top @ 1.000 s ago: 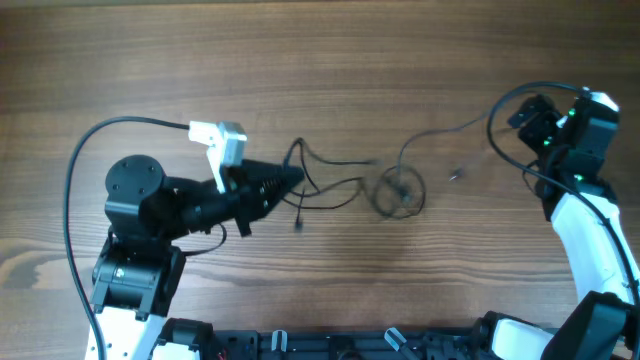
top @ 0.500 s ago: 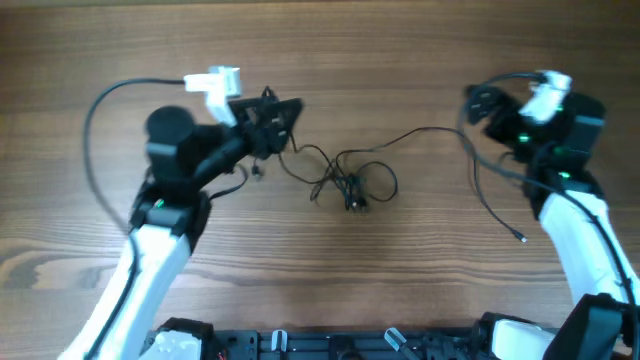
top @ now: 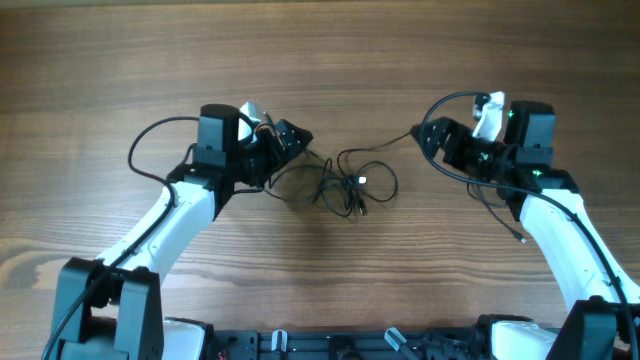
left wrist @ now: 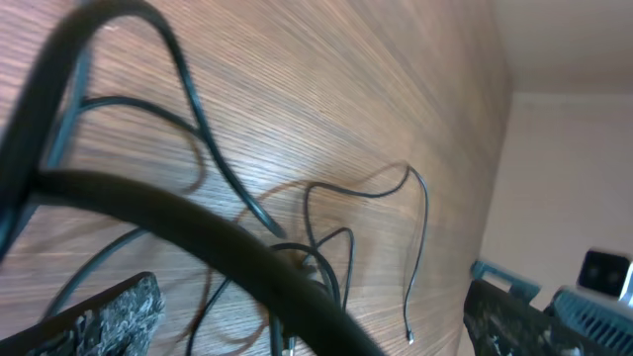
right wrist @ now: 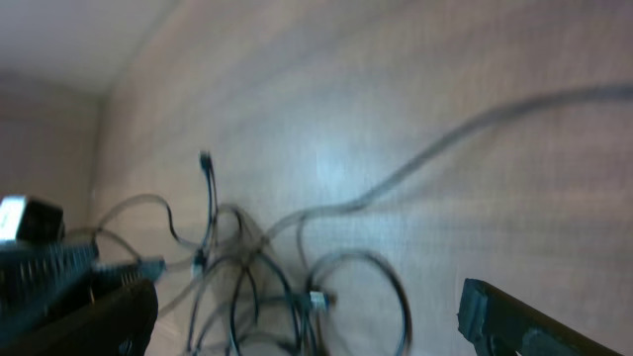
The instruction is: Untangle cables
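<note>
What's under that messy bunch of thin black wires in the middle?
Only the brown wooden table shows beneath the tangled thin black cables. Where strands cross in the knot, the lower ones are partly covered.

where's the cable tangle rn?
Overhead view: the cables lie on the table between both arms, bunched nearer the left hand, one strand running toward the right hand.

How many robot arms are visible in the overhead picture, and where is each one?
2. The left arm reaches in from the lower left and the right arm from the lower right. The cables lie between them. No arm seems hidden.
</note>
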Tool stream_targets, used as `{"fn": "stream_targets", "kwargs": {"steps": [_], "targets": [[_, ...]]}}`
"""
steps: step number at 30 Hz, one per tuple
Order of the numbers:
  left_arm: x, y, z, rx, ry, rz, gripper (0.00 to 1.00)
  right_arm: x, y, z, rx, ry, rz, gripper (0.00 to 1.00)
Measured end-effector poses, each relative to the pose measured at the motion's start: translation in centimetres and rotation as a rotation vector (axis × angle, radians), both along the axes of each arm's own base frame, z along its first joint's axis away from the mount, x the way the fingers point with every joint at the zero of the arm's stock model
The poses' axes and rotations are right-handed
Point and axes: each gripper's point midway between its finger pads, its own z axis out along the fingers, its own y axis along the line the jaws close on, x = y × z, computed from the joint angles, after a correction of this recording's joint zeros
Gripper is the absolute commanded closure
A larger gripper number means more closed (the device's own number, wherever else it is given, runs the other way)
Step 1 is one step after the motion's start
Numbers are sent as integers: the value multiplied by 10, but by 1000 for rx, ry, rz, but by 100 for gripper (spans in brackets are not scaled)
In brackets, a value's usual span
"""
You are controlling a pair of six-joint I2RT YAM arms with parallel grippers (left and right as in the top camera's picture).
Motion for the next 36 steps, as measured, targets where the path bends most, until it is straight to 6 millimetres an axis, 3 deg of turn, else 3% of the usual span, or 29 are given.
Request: {"fn": "stream_targets", "kwargs": {"steps": [4,7,10,14,16,21,25,28,32,36], "targets": [[-12,24,-10,36,119,45,1,-19,5,-9,16,83,32,0],[-16,44,5,74,178,61,0,-24,6,-2,14,68,49,0],[-11,49,50,118,134,14,0,-25,7,10,11,27,57,0],[-12,40,116,259,-16,-102,0,-27,8,18,13,2,61,0],[-17,35,124,343,-60,-145,0,-30,8,17,13,16,63,0],[-45,28,94,557,15,-273,0,-38,8,10,17,68,64,0],[-51,29,64,683,95,-335,0,-44,9,7,19,97,64,0],[-56,51,36,888,203,-337,0,-49,9,3,18,123,68,0],[-50,89,35,1088,253,-181,0,-53,9,1,12,138,79,0],[-39,109,43,1168,233,-29,0,-55,9,0,9,140,86,0]]}}
